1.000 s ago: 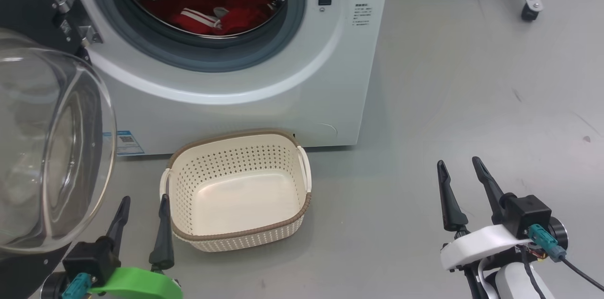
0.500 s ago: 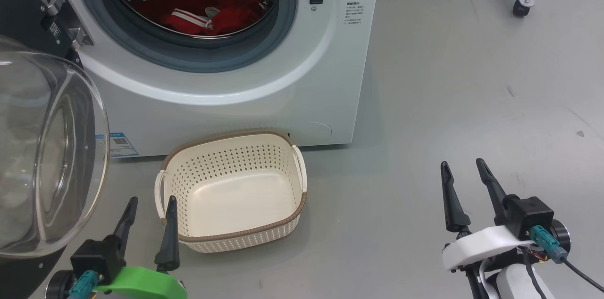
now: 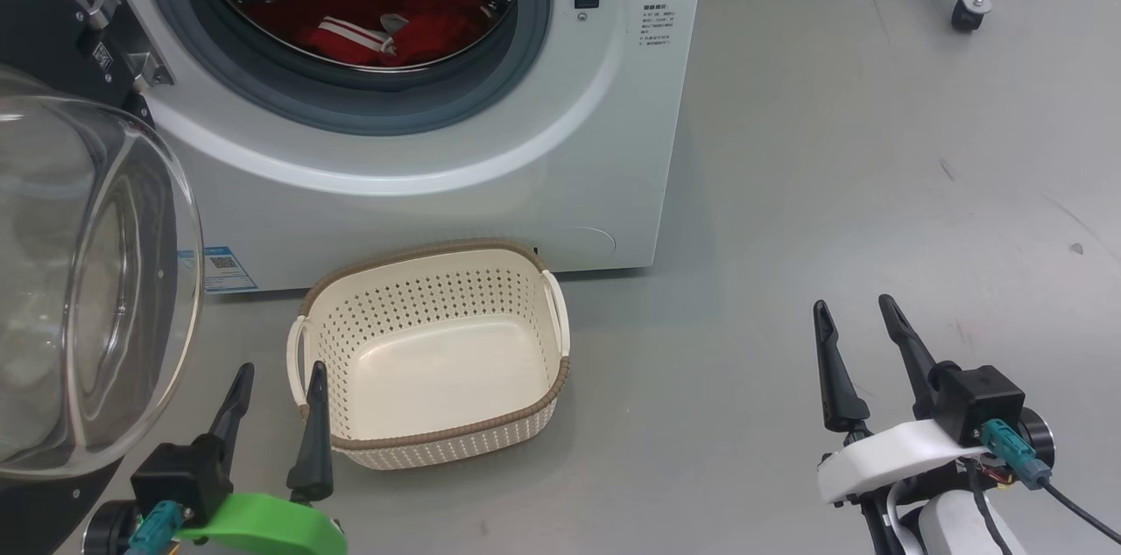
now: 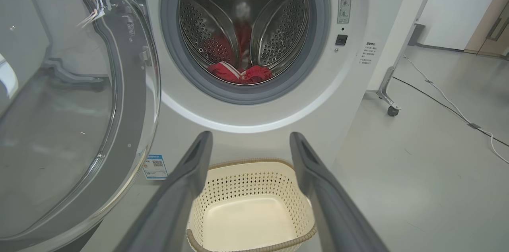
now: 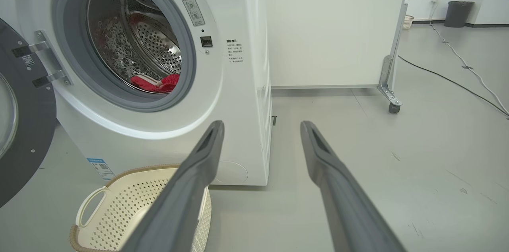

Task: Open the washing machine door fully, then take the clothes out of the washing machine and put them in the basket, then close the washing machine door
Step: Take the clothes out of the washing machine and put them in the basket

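Here, in the head view, the washing machine [image 3: 560, 144] stands at the far side. The washing machine door [image 3: 88, 275] is swung open to the left, its clear glass bowl bulging toward the camera. The clothes [image 3: 385, 21], red with white stripe trim, lie at the bottom of the steel drum. The basket [image 3: 438, 253] sits empty on the grey floor [image 3: 832, 144], just in front of the machine's base and right of a small blue label [image 3: 223, 268]. The left gripper [image 3: 282, 369] hangs at the near left, just beside the basket's left handle, its two fingers parted and holding nothing. The right gripper [image 3: 851, 303] is at the near right over bare floor, well apart from the basket, its fingers likewise spread and empty.

In the left wrist view, the wide-spread fingers frame the basket below and the open drum beyond. The red clothes are heaped low inside it, and the door fills the left.

In the right wrist view, the parted fingers point past the machine's right front corner. The basket is at the near left, and a wheeled frame [image 5: 391, 97] stands at the far right.
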Available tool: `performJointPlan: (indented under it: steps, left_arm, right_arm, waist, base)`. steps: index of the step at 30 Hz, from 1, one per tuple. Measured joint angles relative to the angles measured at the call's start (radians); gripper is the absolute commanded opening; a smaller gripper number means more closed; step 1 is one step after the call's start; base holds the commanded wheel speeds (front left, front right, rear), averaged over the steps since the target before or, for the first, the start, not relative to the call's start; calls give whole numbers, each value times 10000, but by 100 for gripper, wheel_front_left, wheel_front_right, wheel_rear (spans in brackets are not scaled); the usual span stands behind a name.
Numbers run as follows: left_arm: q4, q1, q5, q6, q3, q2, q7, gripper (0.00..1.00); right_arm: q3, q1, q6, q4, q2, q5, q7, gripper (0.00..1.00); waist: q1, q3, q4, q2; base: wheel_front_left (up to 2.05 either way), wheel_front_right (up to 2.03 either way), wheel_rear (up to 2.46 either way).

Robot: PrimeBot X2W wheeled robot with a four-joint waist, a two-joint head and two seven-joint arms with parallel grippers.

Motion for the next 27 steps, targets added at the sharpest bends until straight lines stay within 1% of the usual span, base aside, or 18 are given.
performJointPlan:
  steps: [14, 27]
  left_arm:
    - [-169, 19, 27, 42, -84, -2, 2, 100]
    - [-245, 40, 27, 44, -148, -2, 21, 100]
  right_arm:
    - [27, 0, -2, -36, 2, 2, 0, 100]
    - [46, 0, -4, -42, 2, 4, 0, 100]
  waist:
    - [0, 10, -23, 0]
    - [0, 44, -38, 0]
  base:
    - [14, -15, 1]
    - [68, -68, 0]
